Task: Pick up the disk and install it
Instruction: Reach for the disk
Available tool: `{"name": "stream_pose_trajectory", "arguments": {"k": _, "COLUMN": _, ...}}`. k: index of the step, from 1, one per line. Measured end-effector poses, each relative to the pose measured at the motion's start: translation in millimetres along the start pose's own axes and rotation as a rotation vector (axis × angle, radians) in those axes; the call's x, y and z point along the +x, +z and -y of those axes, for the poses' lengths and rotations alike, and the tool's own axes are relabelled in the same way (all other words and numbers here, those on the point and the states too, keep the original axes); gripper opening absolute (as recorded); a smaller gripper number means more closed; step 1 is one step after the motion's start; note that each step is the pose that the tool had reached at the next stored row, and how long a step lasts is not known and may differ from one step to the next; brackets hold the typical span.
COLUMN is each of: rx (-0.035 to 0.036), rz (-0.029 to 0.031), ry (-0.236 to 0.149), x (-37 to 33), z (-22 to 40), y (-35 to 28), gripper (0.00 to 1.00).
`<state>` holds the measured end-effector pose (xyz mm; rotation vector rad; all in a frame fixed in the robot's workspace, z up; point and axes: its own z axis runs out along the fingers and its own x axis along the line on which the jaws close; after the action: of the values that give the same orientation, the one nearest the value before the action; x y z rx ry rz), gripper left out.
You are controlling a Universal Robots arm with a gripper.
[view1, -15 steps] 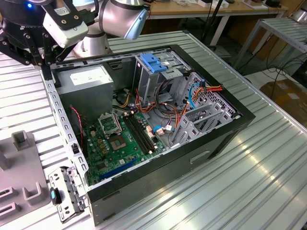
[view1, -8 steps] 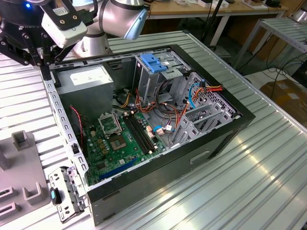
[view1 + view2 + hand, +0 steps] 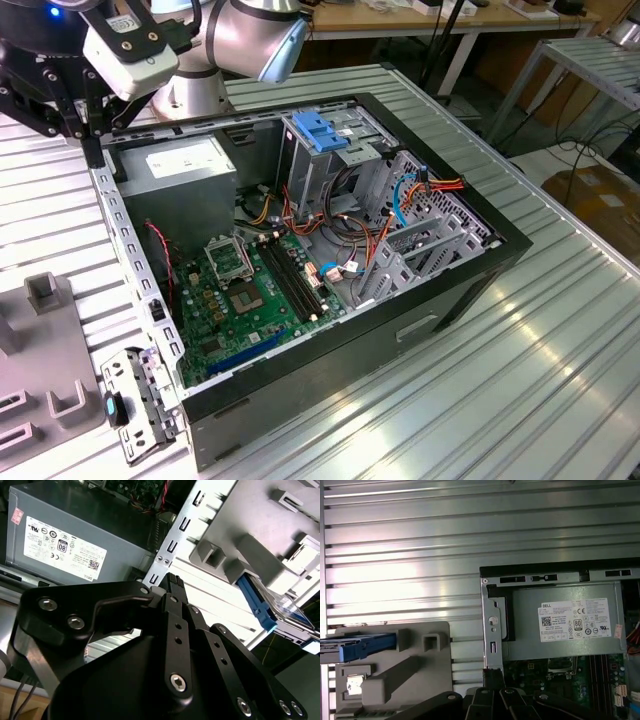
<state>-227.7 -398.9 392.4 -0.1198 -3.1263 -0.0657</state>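
Observation:
The disk (image 3: 264, 609), a dark drive with bright blue side rails, stands on edge in a grey holder (image 3: 240, 550) beside the open computer case. It also appears as a blue rail, the disk (image 3: 364, 647), in the first wrist view. My gripper (image 3: 88, 135) hangs above the case's corner by the power supply, apart from the disk. Its black fingertips (image 3: 171, 584) are pressed together with nothing between them. They meet in one narrow tip, the gripper (image 3: 492, 676), over the case's edge.
The open case (image 3: 480, 255) lies on a ribbed metal table (image 3: 520, 380). Inside are the grey power supply (image 3: 185, 170), the motherboard (image 3: 240, 290), loose cables and a drive cage with a light-blue latch plate (image 3: 320, 130). The grey holder (image 3: 45, 345) sits at the exterior view's left.

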Motion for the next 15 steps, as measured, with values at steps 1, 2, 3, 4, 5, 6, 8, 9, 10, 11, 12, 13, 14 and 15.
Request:
{"name": "stream_pose_trajectory", "arguments": {"k": 1, "rx": 0.0000, "rz": -0.0001, "ry": 0.000, "x": 0.3, "z": 0.0, "y": 0.0, "gripper": 0.11}}
{"name": "stream_pose_trajectory", "arguments": {"k": 2, "rx": 0.0001, "rz": -0.0002, "ry": 0.000, "x": 0.6, "z": 0.0, "y": 0.0, "gripper": 0.11}}
{"name": "stream_pose_trajectory", "arguments": {"k": 3, "rx": 0.0000, "rz": -0.0001, "ry": 0.000, "x": 0.9, "z": 0.1, "y": 0.0, "gripper": 0.11}}
{"name": "stream_pose_trajectory", "arguments": {"k": 4, "rx": 0.0001, "rz": -0.0001, "ry": 0.000, "x": 1.3, "z": 0.1, "y": 0.0, "gripper": 0.11}}
{"name": "stream_pose_trajectory", "arguments": {"k": 5, "rx": 0.0001, "rz": -0.0002, "ry": 0.000, "x": 1.7, "z": 0.1, "y": 0.0, "gripper": 0.11}}
{"name": "stream_pose_trajectory", "arguments": {"k": 6, "rx": 0.0001, "rz": -0.0003, "ry": 0.000, "x": 2.5, "z": 0.2, "y": 0.0, "gripper": 0.11}}
{"name": "stream_pose_trajectory", "arguments": {"k": 8, "rx": 0.0001, "rz": -0.0003, "ry": 0.000, "x": 5.9, "z": 0.5, "y": 0.1, "gripper": 0.11}}
{"name": "stream_pose_trajectory", "arguments": {"k": 9, "rx": 0.0001, "rz": -0.0003, "ry": 0.000, "x": 7.5, "z": 0.6, "y": 0.1, "gripper": 0.11}}
{"name": "stream_pose_trajectory", "arguments": {"k": 10, "rx": 0.0001, "rz": -0.0004, "ry": 0.000, "x": 9.3, "z": 0.7, "y": 0.1, "gripper": 0.11}}
{"name": "stream_pose_trajectory", "arguments": {"k": 11, "rx": 0.0001, "rz": -0.0003, "ry": 0.000, "x": 10.9, "z": 0.8, "y": 0.2, "gripper": 0.11}}
{"name": "stream_pose_trajectory", "arguments": {"k": 12, "rx": 0.0001, "rz": -0.0003, "ry": 0.000, "x": 12.9, "z": 1.0, "y": 0.2, "gripper": 0.11}}
{"name": "stream_pose_trajectory", "arguments": {"k": 13, "rx": 0.0001, "rz": -0.0003, "ry": 0.000, "x": 14.4, "z": 1.1, "y": 0.3, "gripper": 0.11}}
{"name": "stream_pose_trajectory", "arguments": {"k": 14, "rx": 0.0001, "rz": -0.0003, "ry": 0.000, "x": 17.6, "z": 1.4, "y": 0.4, "gripper": 0.11}}
{"name": "stream_pose_trajectory", "arguments": {"k": 15, "rx": 0.0000, "rz": -0.0003, "ry": 0.000, "x": 20.1, "z": 1.5, "y": 0.4, "gripper": 0.11}}
